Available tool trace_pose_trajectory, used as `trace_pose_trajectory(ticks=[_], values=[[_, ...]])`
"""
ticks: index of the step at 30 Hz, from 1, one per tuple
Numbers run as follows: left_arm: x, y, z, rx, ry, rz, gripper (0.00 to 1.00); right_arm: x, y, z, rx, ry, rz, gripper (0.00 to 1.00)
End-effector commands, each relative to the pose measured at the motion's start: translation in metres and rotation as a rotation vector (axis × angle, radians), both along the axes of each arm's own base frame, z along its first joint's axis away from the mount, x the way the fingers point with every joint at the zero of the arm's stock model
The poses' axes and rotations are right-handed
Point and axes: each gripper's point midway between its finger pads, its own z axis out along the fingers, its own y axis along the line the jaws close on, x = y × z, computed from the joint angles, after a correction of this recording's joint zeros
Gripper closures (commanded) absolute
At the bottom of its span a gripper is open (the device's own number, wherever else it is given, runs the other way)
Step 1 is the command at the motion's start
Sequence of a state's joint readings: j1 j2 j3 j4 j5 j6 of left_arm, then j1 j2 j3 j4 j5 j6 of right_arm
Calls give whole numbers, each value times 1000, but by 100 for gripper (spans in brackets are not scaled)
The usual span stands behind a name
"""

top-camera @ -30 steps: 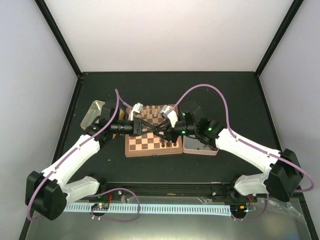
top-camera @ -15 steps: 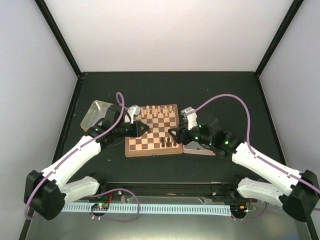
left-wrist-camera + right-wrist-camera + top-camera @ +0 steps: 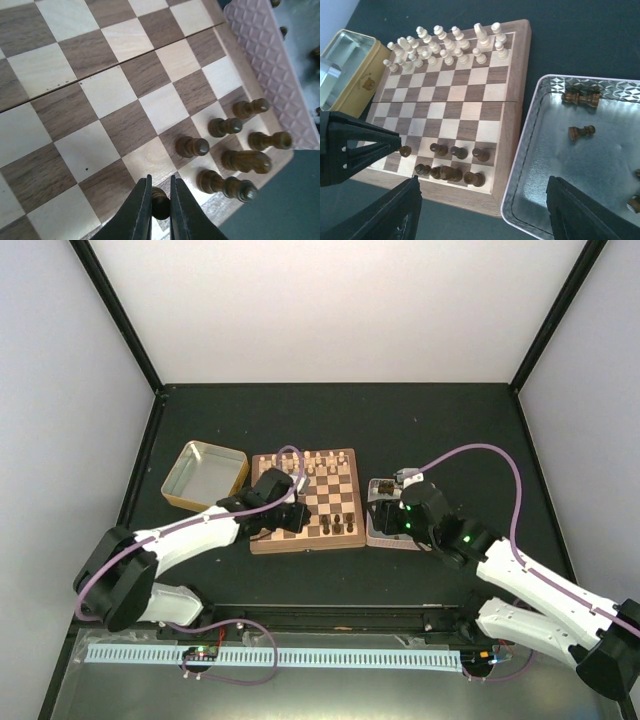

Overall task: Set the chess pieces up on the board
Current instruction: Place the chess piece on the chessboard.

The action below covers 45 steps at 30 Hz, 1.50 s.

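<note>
Chess pieces (image 3: 451, 173) of the dark kind stand in a small bunch on the near two rows of the board (image 3: 470, 95). They are all toward the right side, so the dark side looks about half done. The left end effector (image 3: 160, 187) is clenched on one more dark piece (image 3: 160, 205). That piece is down on a square in those near rows, a little to the left of the bunch, and I think it is being put in its place. The right end effector (image 3: 482, 205) is spread wide and holds nothing. It hangs over the spot where the board meets the silver tin (image 3: 600, 170). A few more dark ones lie in that tin, waiting to be moved. Many near squares have no piece yet. Farther back, the pale pieces (image 3: 445, 42) fill the far two rows, so that side looks done. A gold tin (image 3: 350, 60) sits on the surface (image 3: 580, 40) by the far left corner of the board.
</note>
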<state>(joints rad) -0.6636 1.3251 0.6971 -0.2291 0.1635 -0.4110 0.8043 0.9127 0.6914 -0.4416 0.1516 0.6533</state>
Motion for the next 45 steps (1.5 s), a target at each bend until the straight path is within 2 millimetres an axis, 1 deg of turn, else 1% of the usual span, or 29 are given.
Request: trace_pose_trajectory(ticks=[1,4,8,13,18,24,28,33,36,38,40,42,44,45], values=[[18,-12,1,19,-113,1,97,7,-12,2,-36,-17,-62,30],[21,-13,-7,44,-125,3,98,9,-11,0,-49,-11,-63,30],[17,-19,-20,55,-98,-40,98,11,-10,-4,-67,-2,-64,31],[13,-16,-32,83,-72,-43,96,12,-11,-9,-84,8,-66,30],[10,-17,-34,78,-58,-48,91,10,-12,-12,-92,14,-64,30],[8,-15,-26,74,-65,-47,81,10,-13,-10,-84,11,-70,30],[8,-16,-12,63,-78,-47,73,11,-14,-6,-75,3,-81,30],[12,-17,15,33,-118,-35,64,10,-21,2,-66,-2,-117,30],[14,-12,33,19,-143,-3,62,11,-30,6,-71,0,-160,30],[13,-6,49,-6,-176,30,61,14,-36,7,-85,1,-181,30],[13,1,65,-26,-216,64,61,17,-46,3,-118,19,-214,30],[12,7,84,-50,-263,86,60,23,-60,-5,-162,47,-252,33],[12,13,105,-83,-321,111,59,28,-71,-15,-204,71,-274,38],[12,17,116,-99,-349,126,58,30,-77,-21,-225,85,-286,43]])
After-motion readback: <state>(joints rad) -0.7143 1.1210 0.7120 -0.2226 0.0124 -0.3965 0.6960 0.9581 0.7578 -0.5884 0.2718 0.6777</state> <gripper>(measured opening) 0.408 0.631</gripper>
